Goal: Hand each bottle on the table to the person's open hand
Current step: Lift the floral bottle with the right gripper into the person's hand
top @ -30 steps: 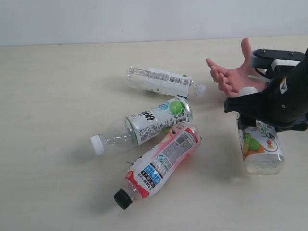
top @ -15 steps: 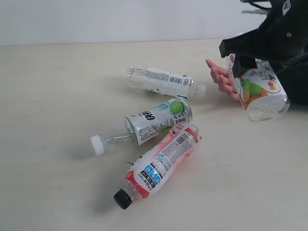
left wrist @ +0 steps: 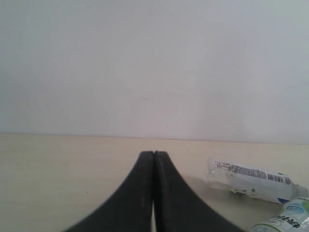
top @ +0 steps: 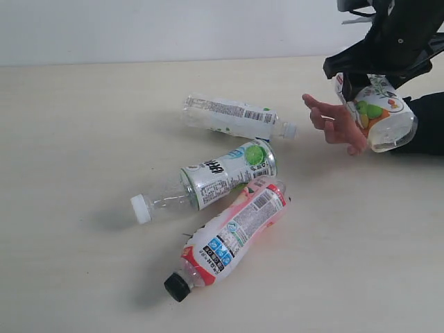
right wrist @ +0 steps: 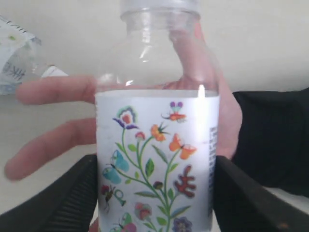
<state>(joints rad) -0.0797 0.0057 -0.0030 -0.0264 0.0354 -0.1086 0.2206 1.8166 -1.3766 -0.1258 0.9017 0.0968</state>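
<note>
A: Logged: wide pale beige tabletop point(top: 83, 139), matt, faint wood grain. Also small clear bottle with white floral label point(right wrist: 154, 140): glossy smooth plastic.

B: Noted. Add bottle with pink-red label point(top: 236, 232): shiny wrap, black plastic cap point(top: 176, 286). On right gripper point(right wrist: 155, 164), fingers point(right wrist: 63, 203) matt black plastic. Person's black sleeve point(right wrist: 273, 140): matt cloth.
</note>
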